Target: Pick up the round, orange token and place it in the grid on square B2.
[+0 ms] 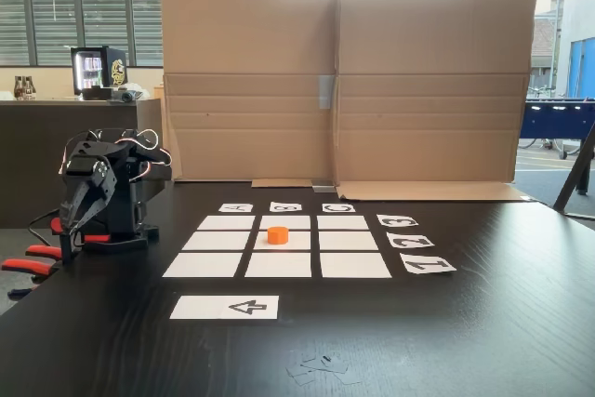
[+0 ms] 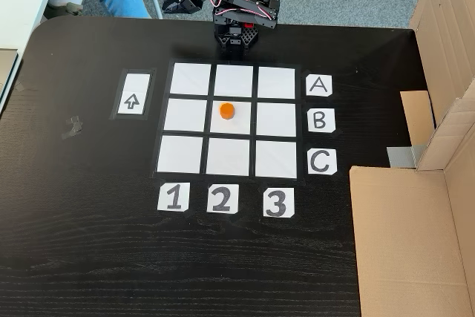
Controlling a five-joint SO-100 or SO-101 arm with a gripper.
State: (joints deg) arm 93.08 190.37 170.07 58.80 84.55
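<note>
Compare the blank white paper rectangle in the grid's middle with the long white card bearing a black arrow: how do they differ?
The blank white middle rectangle is unprinted; the long white arrow card carries a black outlined arrow. The middle rectangle holds the small orange cylindrical token; the arrow card holds nothing. The middle rectangle sits enclosed by eight like cells; the arrow card lies alone outside the grid and is narrower and more elongated. Both are flat white paper on the black table.

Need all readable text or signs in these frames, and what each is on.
"A", "B", "C": small white cards beside the grid.
"1", "2", "3": cards below it.
Black arrow: long white card.
Mini fridge logo: too blurred to read.
</note>
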